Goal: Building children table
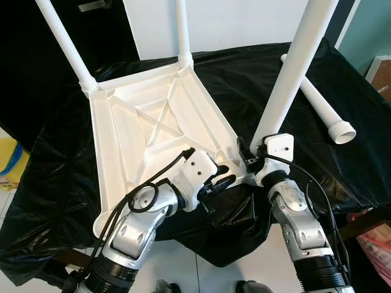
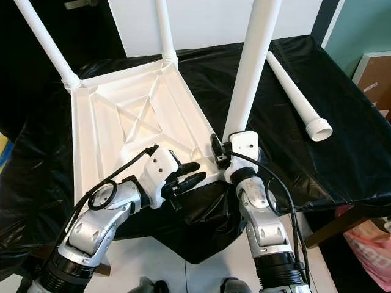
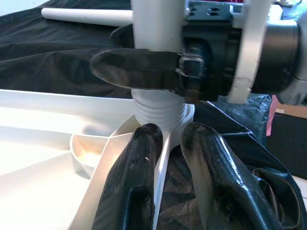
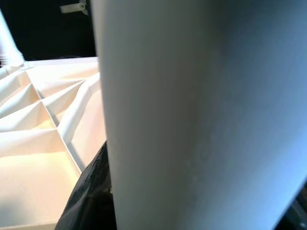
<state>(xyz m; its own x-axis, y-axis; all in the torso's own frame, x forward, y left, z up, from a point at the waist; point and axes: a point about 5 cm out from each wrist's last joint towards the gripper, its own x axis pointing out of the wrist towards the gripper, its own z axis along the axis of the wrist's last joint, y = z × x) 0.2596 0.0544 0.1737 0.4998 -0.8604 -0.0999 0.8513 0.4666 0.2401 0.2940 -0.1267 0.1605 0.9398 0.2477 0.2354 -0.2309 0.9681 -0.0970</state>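
Observation:
A white plastic table top [image 1: 140,122] lies upside down on a black cloth. My right gripper [image 1: 250,155] is shut on a white leg [image 1: 293,73] just above its threaded end [image 3: 158,108], which stands upright in the near right corner socket. The left gripper [image 1: 223,182] is partly open around the table top's thin rim beside that corner, one black finger [image 3: 139,158] on each side of it. In the right wrist view the held leg [image 4: 192,115] is very close, with the ribbed underside [image 4: 43,124] behind it. A loose fourth leg [image 1: 324,110] lies on the cloth to the right.
Two fitted legs [image 1: 64,39] [image 1: 182,30] rise from the far corners. The black cloth [image 1: 263,73] hangs over the near edge onto the white tiled floor. A cardboard box [image 1: 382,73] sits far right, a pink bag [image 1: 376,250] lower right.

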